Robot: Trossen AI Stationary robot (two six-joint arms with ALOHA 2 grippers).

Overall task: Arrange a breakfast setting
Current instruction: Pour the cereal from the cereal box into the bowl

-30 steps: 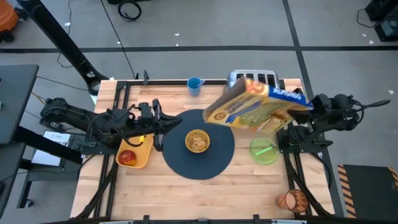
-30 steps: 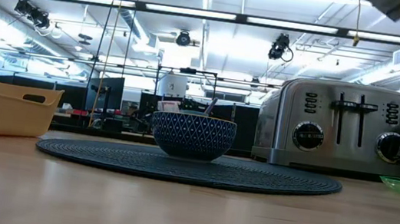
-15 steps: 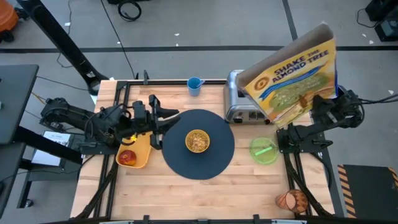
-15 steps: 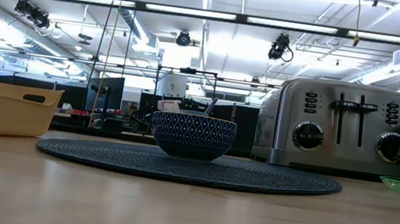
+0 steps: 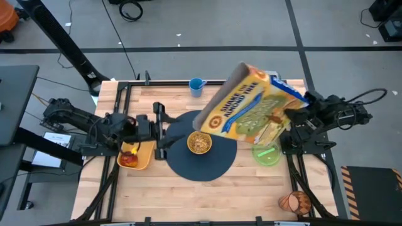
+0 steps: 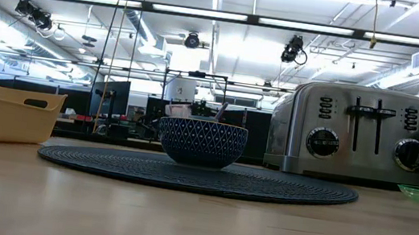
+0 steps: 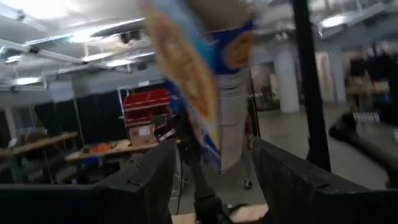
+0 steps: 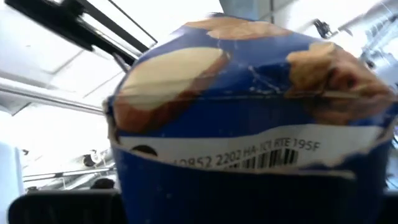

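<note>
A round dark mat (image 5: pixel 210 164) lies mid-table and carries a bowl (image 5: pixel 200 143) of cereal, blue-patterned on its side (image 6: pixel 201 142). Above and to the right of the bowl, a yellow-and-blue cereal box (image 5: pixel 251 110) hangs tilted, with my right gripper (image 5: pixel 295 120) shut on it. My left gripper (image 5: pixel 160 130) stands open at the mat's left edge, holding nothing (image 7: pixel 214 186). A red apple (image 5: pixel 129 157) lies in a yellow tray (image 5: pixel 143 157). A green plate (image 5: pixel 267 153) sits to the right of the mat. My right gripper holds the cereal box by its blue bottom end (image 8: pixel 249 155), the end with the barcode, coming from the table's right. The box itself hides the finger pads. The box is lifted clear and leans with its top end (image 5: pixel 223 94) toward the table's left, over the mat.
A chrome toaster (image 6: pixel 357 133) stands at the far right of the mat, mostly hidden from above by the box. A small blue cup (image 5: pixel 196 86) is at the far edge. An orange-brown cup (image 5: pixel 295 202) lies at the near right corner.
My left gripper has opened partway beside the mat. My right gripper has swung the cereal box up until its face stood toward the camera, then tipped it back over toward the table's left, top end above the mat.
</note>
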